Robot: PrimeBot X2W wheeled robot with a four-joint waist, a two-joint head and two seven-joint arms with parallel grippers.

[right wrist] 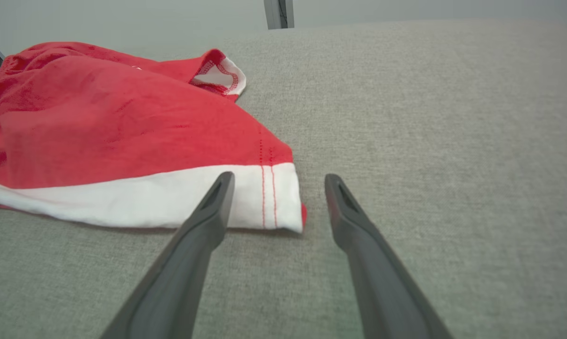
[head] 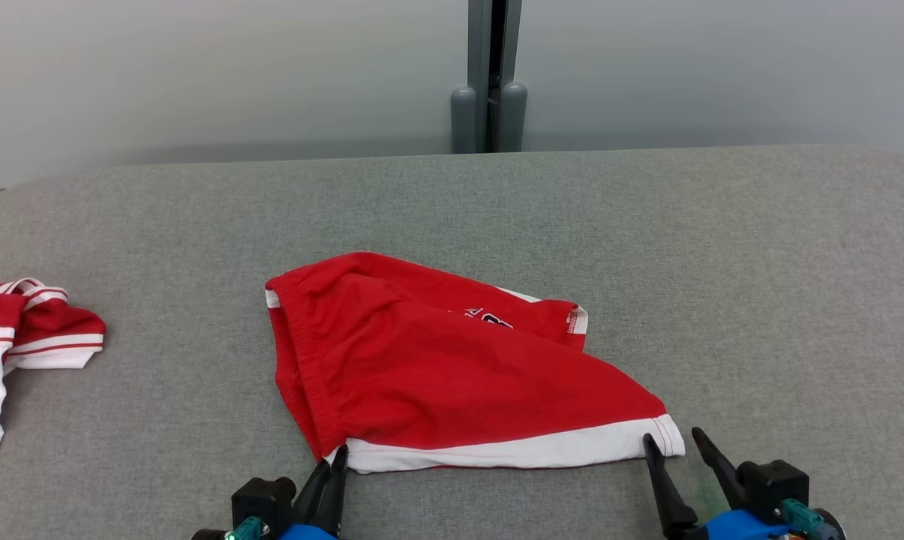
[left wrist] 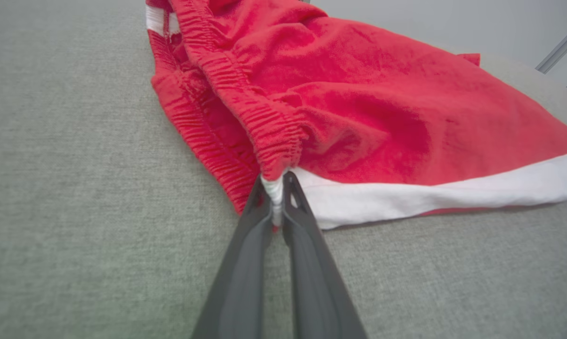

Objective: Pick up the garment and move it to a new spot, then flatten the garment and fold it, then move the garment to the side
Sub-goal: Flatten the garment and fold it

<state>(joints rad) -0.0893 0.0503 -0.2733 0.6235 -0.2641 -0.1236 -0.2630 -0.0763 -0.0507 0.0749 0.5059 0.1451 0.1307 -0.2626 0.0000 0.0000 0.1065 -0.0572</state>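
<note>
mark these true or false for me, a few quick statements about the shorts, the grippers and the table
1. The left gripper is shut on a corner of the shorts. True.
2. The right gripper is shut on the white hem. False: its fingers stand open, with the hem's corner between them.
3. A red and white garment lies near the left edge of the table. True.
4. The shorts hang in the air above the table. False: they lie rumpled on it.
</note>
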